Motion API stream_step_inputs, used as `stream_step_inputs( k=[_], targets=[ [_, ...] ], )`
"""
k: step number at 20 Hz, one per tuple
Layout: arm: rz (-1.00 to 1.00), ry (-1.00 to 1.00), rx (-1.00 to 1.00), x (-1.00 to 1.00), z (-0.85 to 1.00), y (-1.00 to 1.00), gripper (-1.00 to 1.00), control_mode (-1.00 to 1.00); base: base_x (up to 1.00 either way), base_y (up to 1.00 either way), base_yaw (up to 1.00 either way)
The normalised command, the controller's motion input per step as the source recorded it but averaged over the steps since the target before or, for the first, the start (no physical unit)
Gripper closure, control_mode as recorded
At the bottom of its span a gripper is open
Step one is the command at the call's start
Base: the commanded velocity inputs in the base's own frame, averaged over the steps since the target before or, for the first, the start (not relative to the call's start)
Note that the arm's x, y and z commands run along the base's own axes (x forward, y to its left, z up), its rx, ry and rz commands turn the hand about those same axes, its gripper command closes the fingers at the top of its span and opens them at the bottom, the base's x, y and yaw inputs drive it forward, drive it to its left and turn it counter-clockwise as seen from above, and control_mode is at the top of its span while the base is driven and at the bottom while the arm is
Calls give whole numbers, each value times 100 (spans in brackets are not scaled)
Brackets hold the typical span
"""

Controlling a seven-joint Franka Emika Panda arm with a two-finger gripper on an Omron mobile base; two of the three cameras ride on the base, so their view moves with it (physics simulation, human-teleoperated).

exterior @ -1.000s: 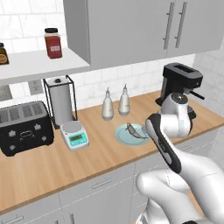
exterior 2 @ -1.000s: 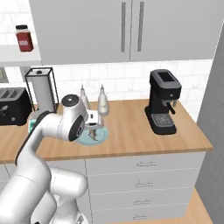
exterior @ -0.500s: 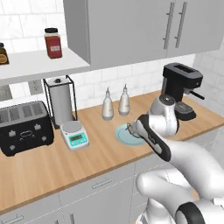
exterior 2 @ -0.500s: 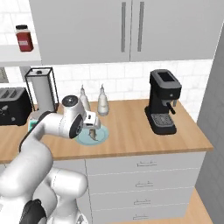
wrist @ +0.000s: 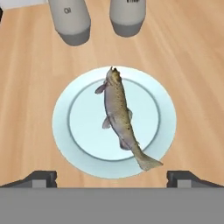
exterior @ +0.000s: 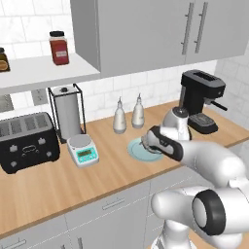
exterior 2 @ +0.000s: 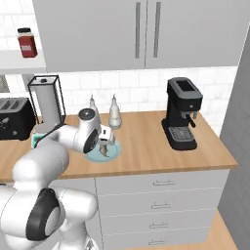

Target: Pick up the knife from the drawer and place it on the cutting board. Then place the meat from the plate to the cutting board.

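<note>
The meat is a speckled brown fish (wrist: 118, 116) lying lengthwise on the round pale blue-green plate (wrist: 74, 127). The plate stands on the wooden counter in front of two bottles. My gripper (wrist: 112, 178) hangs open right above the plate, one fingertip on each side of the fish's tail end, touching nothing. From the right base view the gripper (exterior 2: 103, 145) points down at the fish (exterior 2: 104, 151) on the plate (exterior 2: 114, 154). In the left base view the wrist covers much of the plate (exterior: 137, 151). The knife and the cutting board are out of view.
Two grey bottles (wrist: 70, 19) (wrist: 127, 15) stand just behind the plate. A black coffee machine (exterior 2: 181, 114) is to the right. A white scale (exterior: 83, 150), a paper towel holder (exterior: 68, 112) and a toaster (exterior: 26, 141) sit to the left. Drawer fronts (exterior 2: 161, 183) below are shut.
The arm has swung left and the hand has come to hang over the plate. The jaws have stayed open.
</note>
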Motion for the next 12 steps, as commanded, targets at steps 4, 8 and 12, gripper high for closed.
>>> stream_step_inputs(
  k=[4,8,12],
  targets=[
    [0,0,0,40,-24,13,-100,-100,0,0,0],
    [0,0,0,37,-25,3,-100,-100,0,0,0],
    [0,0,0,39,-32,0,-100,-100,0,0,0]
  ],
)
